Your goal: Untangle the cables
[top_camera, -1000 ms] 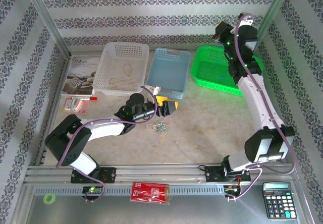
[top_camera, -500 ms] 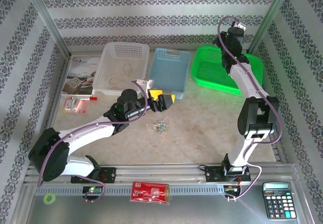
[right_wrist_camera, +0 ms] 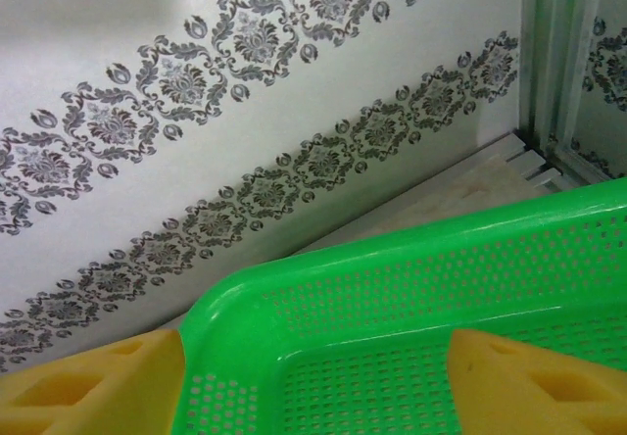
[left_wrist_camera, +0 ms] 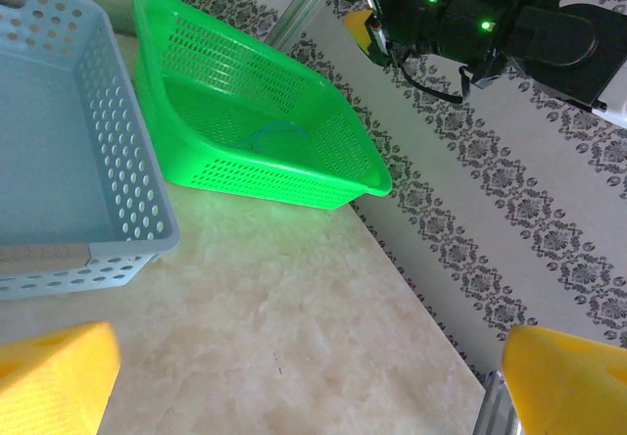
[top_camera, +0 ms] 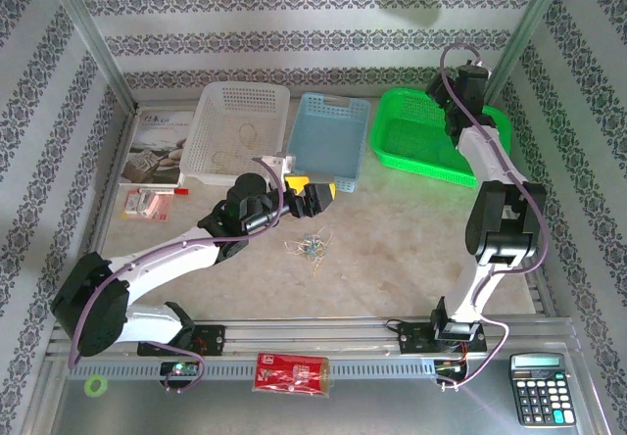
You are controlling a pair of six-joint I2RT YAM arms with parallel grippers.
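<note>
The cables (top_camera: 312, 246) lie as a small tangle of thin yellow, white and blue-green cords on the table's middle. My left gripper (top_camera: 315, 198) hovers just behind and above them, open. In the left wrist view its yellow fingers (left_wrist_camera: 54, 376) stand wide apart over bare tabletop, and the left gripper (left_wrist_camera: 309, 381) holds nothing. My right gripper (top_camera: 449, 90) is at the back, over the green basket (top_camera: 431, 141). The right gripper (right_wrist_camera: 313, 386) is open and empty above the green basket's corner (right_wrist_camera: 294, 308). One thin blue-green cord (left_wrist_camera: 274, 136) lies inside the green basket (left_wrist_camera: 294, 180).
A white basket (top_camera: 211, 146) holding a thin yellowish loop (top_camera: 245, 136) and a blue basket (top_camera: 328, 136) stand at the back. A booklet (top_camera: 157, 141) and a small packet (top_camera: 147, 203) lie at the left. Patterned walls enclose the table.
The right gripper, shut earlier, has opened over the green basket while its arm came down. The left arm stretched out and lifted a little behind the tangle.
</note>
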